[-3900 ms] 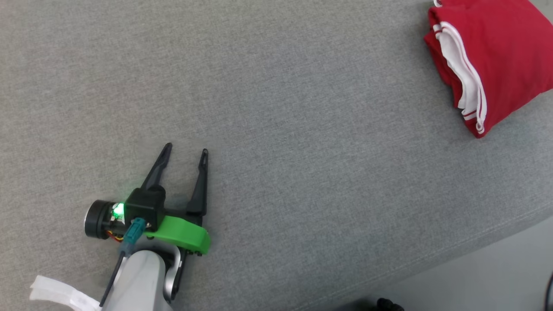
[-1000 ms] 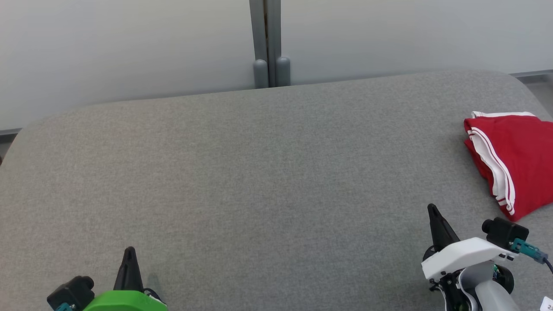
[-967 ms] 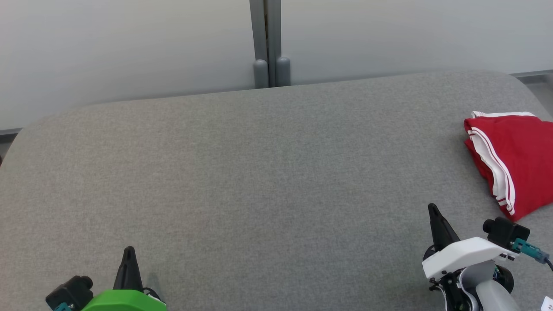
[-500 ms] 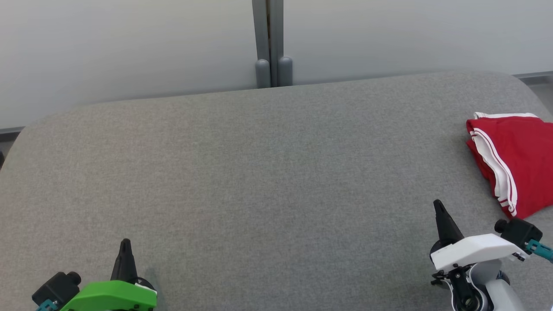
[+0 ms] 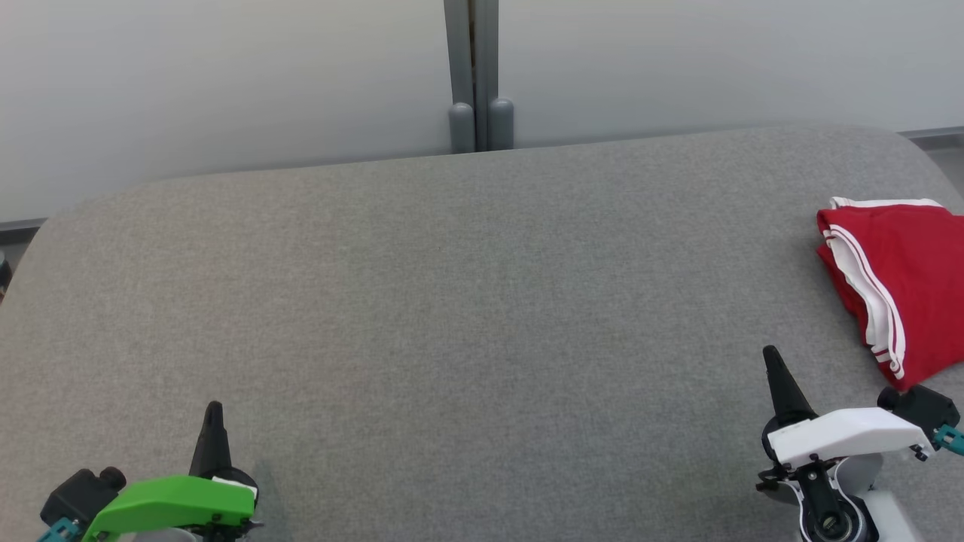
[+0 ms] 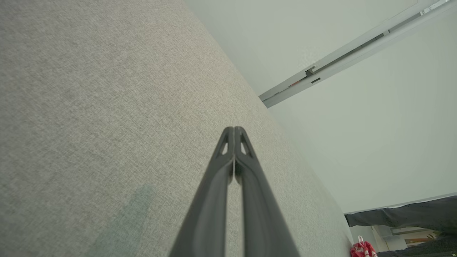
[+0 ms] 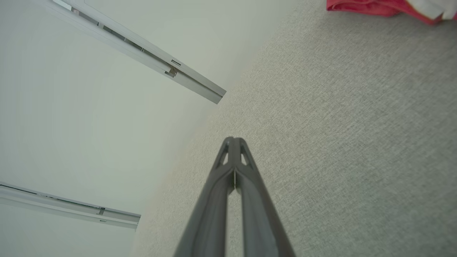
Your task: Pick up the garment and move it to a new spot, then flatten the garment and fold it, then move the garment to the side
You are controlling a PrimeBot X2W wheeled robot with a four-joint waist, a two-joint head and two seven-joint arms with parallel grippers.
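1. Folded red garment with white striped trim (image 5: 904, 286) is lying at the far right edge of the flat grey woven-fabric surface (image 5: 467, 301), partly running out of the head view.
2. Left gripper (image 5: 214, 412), with dark fingers under a green plastic cover, is sitting at lower left. Its fingers are pressing together tip to tip and clasping nothing.
3. Right gripper (image 5: 771, 357), under a white plastic cover, is sitting at lower right. It is clenched the same way and is empty.
4. The garment is lying near the right gripper, beyond it and to its right, apart from the fingers.
5. Both grippers are pointing toward the pale wall (image 5: 226, 83) behind the surface, where a grey vertical post (image 5: 473, 75) is standing.
6. Neither gripper is touching the fabric.
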